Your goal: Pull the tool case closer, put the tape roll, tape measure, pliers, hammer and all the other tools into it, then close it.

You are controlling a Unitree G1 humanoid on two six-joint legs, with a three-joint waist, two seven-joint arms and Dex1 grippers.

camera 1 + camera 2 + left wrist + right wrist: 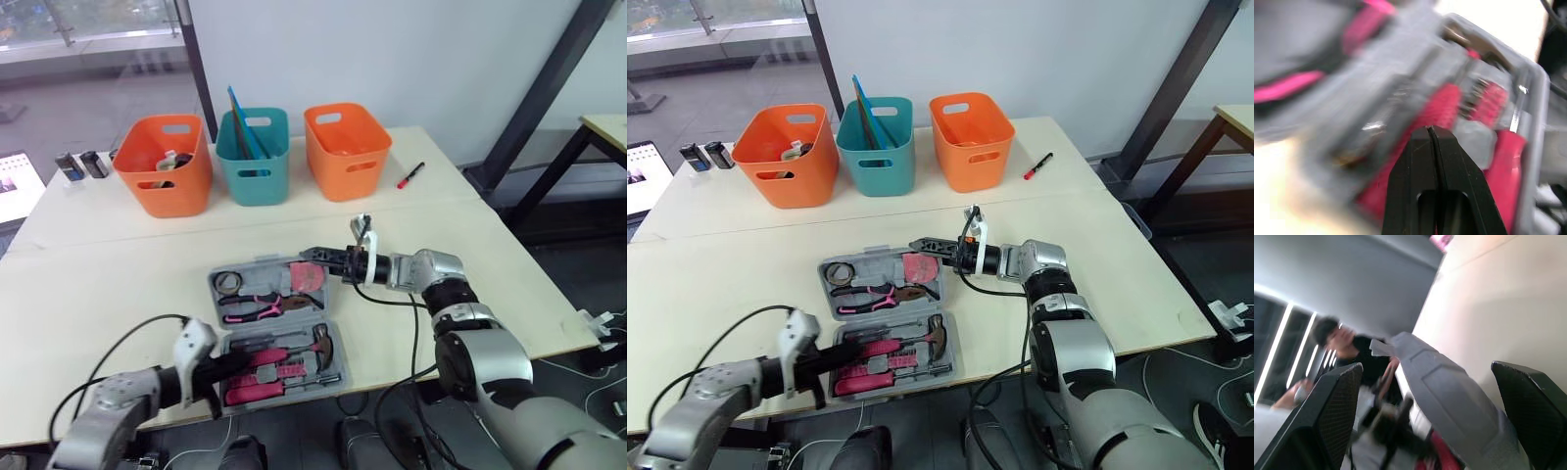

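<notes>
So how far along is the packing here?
Done: the case sits near the table's front edge, with tape roll, pliers and hammer inside. In hand: the open right gripper straddles the case's far edge; the shut left gripper is at its near half. Left: closing the case.

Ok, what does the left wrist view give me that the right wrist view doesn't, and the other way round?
Left wrist view: the left gripper, fingers shut, tip close over pink-handled tools seated in the tool case. Right wrist view: the right gripper, fingers open, straddling a grey edge of that case, with bare table beyond and a person in the background. Shared: the grey case and some pink tool handles.
</notes>
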